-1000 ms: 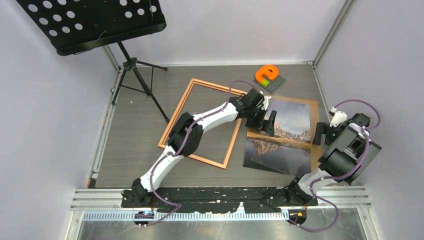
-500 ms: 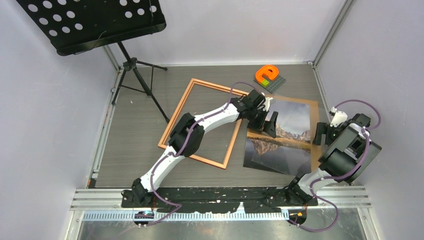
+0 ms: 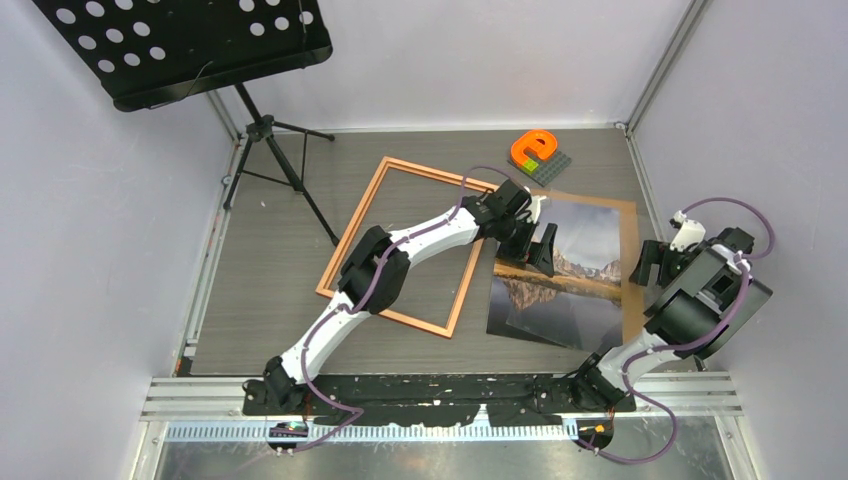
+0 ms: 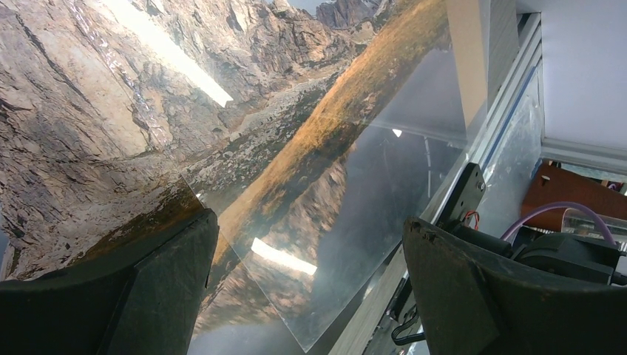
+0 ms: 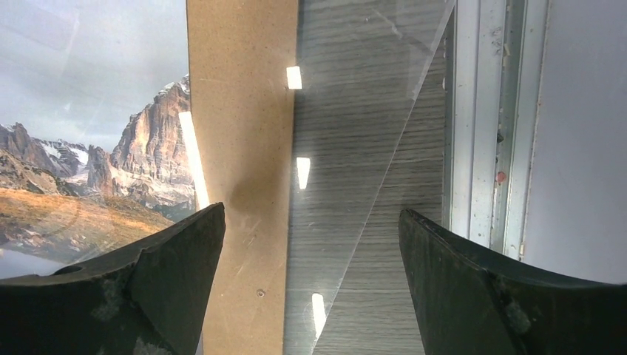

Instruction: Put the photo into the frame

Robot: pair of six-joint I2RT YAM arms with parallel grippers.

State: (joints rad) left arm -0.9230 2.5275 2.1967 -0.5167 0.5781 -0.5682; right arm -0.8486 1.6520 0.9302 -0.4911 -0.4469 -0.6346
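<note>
**Photo lies on its board beside the frame, both grippers spread**

The large glossy print of a rocky mountain mirrored in a lake, the photo (image 3: 565, 270), lies face up on the right half of the grey wood-grain table (image 3: 270, 250). It rests on a plain brown backing board (image 3: 629, 260), which shows as a strip along its right and far edges. A clear, glossy sheet (image 5: 355, 148) catches the ceiling lights. It overlaps the board's right part and reaches toward the table's right edge.

The large rectangular frame with a thin orange-brown wooden border (image 3: 351, 227) lies flat at the middle of the table, turned slightly. The table's surface shows inside it. Its right border is near the photo's left edge, and the left arm crosses over it.

The left gripper (image 3: 535, 245) hangs over the photo's left edge with its jaws spread wide and nothing between them. The left wrist view shows the print below the fingers (image 4: 170, 281). Whether they touch it cannot be told.

The right gripper (image 3: 660, 262) is also spread and holds nothing. It sits above the board's right edge and the clear sheet, near the table's right edge.

An orange moulded block on a grey studded plate (image 3: 532, 148) sits at the far edge. A black perforated music stand (image 3: 180, 45) stands at the far left corner.
</note>
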